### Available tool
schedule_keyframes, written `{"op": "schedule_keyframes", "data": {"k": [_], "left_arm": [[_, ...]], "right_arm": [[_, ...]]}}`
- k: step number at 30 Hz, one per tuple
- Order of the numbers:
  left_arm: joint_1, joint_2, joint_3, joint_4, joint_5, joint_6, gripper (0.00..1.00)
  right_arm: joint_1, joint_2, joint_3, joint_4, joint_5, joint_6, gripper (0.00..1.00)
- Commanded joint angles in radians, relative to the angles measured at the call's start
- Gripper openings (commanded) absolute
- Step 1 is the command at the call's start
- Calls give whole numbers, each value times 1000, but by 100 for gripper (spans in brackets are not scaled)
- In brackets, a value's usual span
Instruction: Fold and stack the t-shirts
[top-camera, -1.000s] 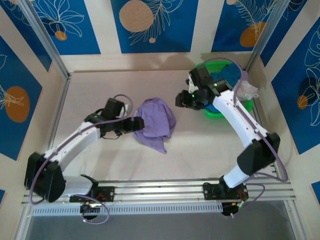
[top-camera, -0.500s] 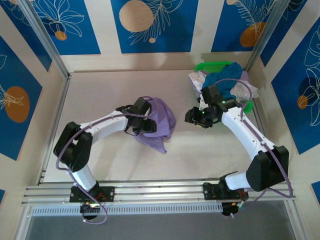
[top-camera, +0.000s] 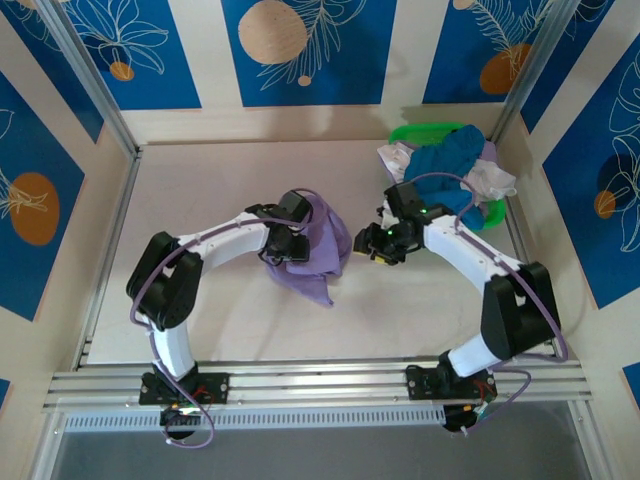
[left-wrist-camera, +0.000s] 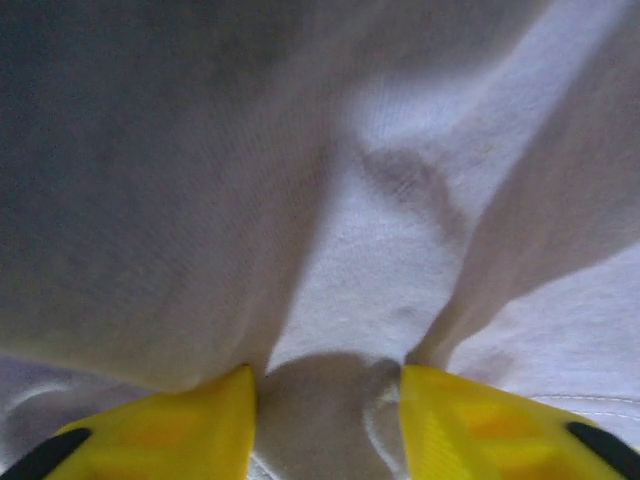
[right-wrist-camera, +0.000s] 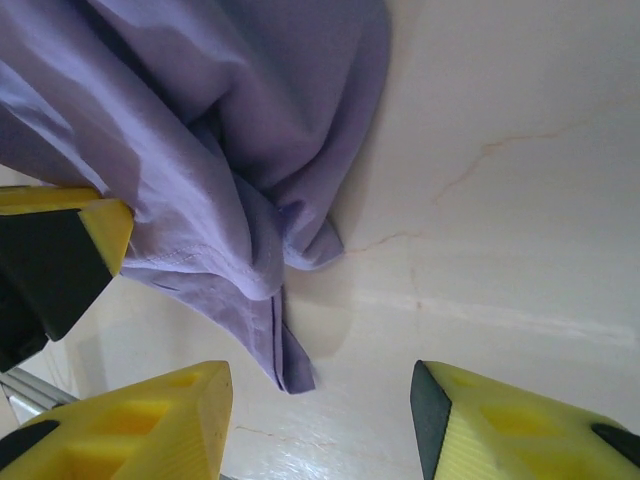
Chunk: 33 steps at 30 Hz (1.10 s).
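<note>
the lavender t-shirt (top-camera: 318, 248) lies crumpled mid-table (top-camera: 190, 190), its long axis running near to far, with a pointed tail toward the near edge. the left gripper (top-camera: 286, 244) is buried in the shirt's left edge. in the left wrist view its fingertips (left-wrist-camera: 200, 420) stand partly apart with a fold of cloth between them. i cannot tell whether that fold is gripped. the right gripper (top-camera: 384, 246) hovers just beside the shirt's right edge, apart from it, jaws spread over bare table with nothing between them. the shirt lies to its left. my judgement: the left arm is nearer, and the right must travel left to reach the cloth. at the far right, the green basket (top-camera: 420, 131) holds the teal-blue t-shirt (top-camera: 448, 168) and white t-shirts (top-camera: 497, 182).
</note>
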<state>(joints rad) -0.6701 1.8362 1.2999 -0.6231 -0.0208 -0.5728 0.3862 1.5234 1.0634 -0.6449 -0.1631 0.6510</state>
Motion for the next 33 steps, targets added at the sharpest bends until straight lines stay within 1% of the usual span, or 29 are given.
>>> {"op": "schedule_keyframes", "data": {"k": [1,2,4,8,12,14,15,18,20,21,25,27,30,33], "left_arm": [[-9,0,11,-29,-9,22,32],[-9,4,14,-31,-7,22,29],[-9,7,18,-29,-2,24,18],[-4,-5,22,-15,8,29,1],[16,-49,33,-20,17,35,0],[30,-70,32,-22,29,37,0],[38,-82,32,-25,34,39,0],[56,-122,33,-38,48,46,0],[66,-155,32,-48,49,53,7],[75,-173,35,-59,49,57,9],[115,-258,44,-93,46,68,25],[148,-299,46,-105,68,71,32],[178,-323,59,-129,88,81,39],[182,-302,59,-120,104,85,43]], "right_arm": [[48,54,-15,104,-83,51,52],[57,67,-13,118,-87,61,52],[71,95,-11,147,-92,76,52],[95,136,-7,197,-90,92,52],[102,199,-6,242,-87,108,49],[103,225,-2,276,-98,111,43],[104,239,7,285,-103,111,39],[109,268,51,271,-115,99,18],[119,253,72,242,-96,90,5],[122,234,78,222,-80,86,0],[131,102,77,91,30,72,0],[123,10,60,-30,139,77,0],[79,-134,-2,-153,257,93,0],[20,-265,-60,-212,328,94,1]]}}
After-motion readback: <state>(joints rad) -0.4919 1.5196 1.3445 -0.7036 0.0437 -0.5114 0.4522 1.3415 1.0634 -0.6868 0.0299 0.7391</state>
